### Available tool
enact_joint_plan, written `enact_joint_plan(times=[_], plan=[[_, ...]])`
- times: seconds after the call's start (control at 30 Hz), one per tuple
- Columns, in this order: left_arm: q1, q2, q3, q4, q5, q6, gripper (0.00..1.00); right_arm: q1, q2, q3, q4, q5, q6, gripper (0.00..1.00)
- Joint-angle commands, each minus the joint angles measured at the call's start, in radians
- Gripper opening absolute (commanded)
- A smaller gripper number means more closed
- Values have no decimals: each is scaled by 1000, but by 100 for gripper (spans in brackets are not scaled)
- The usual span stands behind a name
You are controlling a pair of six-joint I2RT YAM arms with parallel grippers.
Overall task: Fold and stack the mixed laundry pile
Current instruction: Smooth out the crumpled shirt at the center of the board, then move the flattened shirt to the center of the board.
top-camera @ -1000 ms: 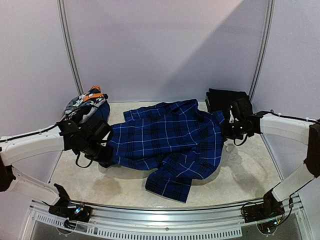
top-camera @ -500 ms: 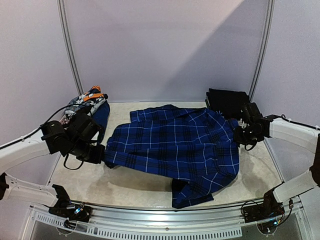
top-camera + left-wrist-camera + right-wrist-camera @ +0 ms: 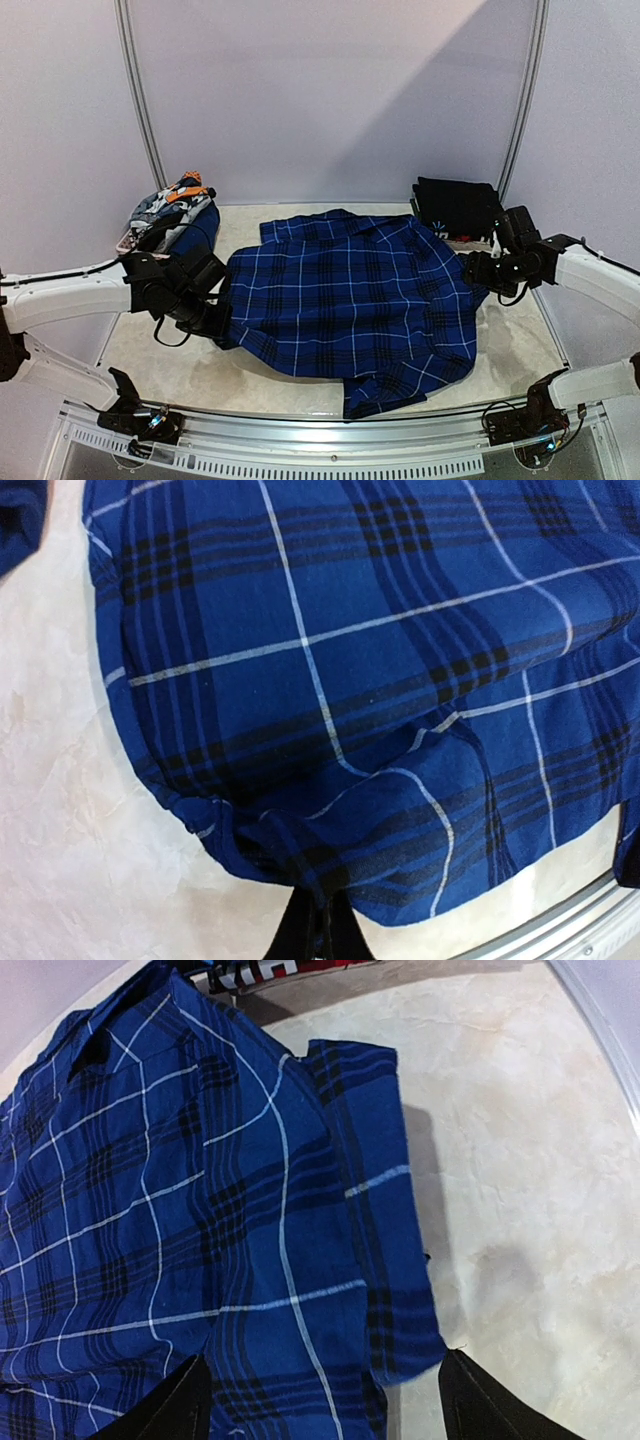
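I am laying the blue plaid cotton shirt (image 3: 350,300) flat mid-surface, not yet folding it. Its long axis is running left to right, collar seemingly far-right. Folded black trousers (image 3: 455,205) are sitting behind, and grey-white-orange patterned pieces (image 3: 170,210) are waiting far-left. My left hand (image 3: 318,925) is pinching its edge, while my right hand (image 3: 325,1400) is gaping over it.

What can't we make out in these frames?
- Left wrist view: left gripper, mostly cut off by the bottom edge.
- Top view: its fingertips, hidden at the blue plaid shirt hem.
- Top view: black stack, too dark to count pieces.
- Right wrist view: printed item, cut off by the top edge.
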Motion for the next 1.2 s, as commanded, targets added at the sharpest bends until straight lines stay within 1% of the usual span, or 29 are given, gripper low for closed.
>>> enact_joint_plan(times=[0.0, 0.13, 0.2, 0.23, 0.27, 0.3, 0.37, 0.4, 0.47, 0.53, 0.67, 0.8, 0.87, 0.97, 1.1, 1.17], plan=[[-25, 52, 20, 6, 35, 27, 0, 14, -98, -8, -86, 34, 18, 80], [-38, 44, 43, -42, 20, 36, 1, 23, -152, -3, -48, 36, 15, 81], [-41, 41, 61, -60, 17, 42, 6, 25, -163, -14, 18, 18, 13, 81], [-46, 37, 76, -66, 11, 45, 12, 25, -166, -22, 50, 5, 11, 81], [-53, 28, 88, -72, -3, 47, 20, 25, -165, -28, 83, -6, 10, 81], [-59, 14, 97, -75, -23, 47, 28, 26, -160, -31, 108, -15, 9, 81], [-67, -29, 105, -69, -69, 45, 48, 26, -146, -29, 153, -38, 3, 81], [-67, -52, 110, -63, -93, 47, 55, 27, -136, -24, 170, -47, 0, 81], [-67, -90, 124, -52, -156, 54, 67, 30, -104, -6, 194, -63, -11, 81], [-66, -115, 138, -40, -220, 62, 72, 39, -56, 23, 203, -73, -27, 81], [-61, -104, 200, -25, -301, 84, 75, 59, 37, 91, 210, -77, -62, 81], [-25, -33, 247, 24, -336, 115, 75, 84, 147, 163, 204, -68, -92, 80], [20, 35, 263, 49, -314, 127, 73, 96, 204, 200, 201, -66, -107, 80], [77, 140, 286, 100, -245, 154, 66, 112, 325, 273, 163, -64, -131, 79], [127, 259, 302, 172, -180, 173, 62, 121, 505, 382, 97, -52, -154, 79], [148, 320, 315, 191, -154, 176, 60, 121, 564, 411, 86, -47, -160, 78]])
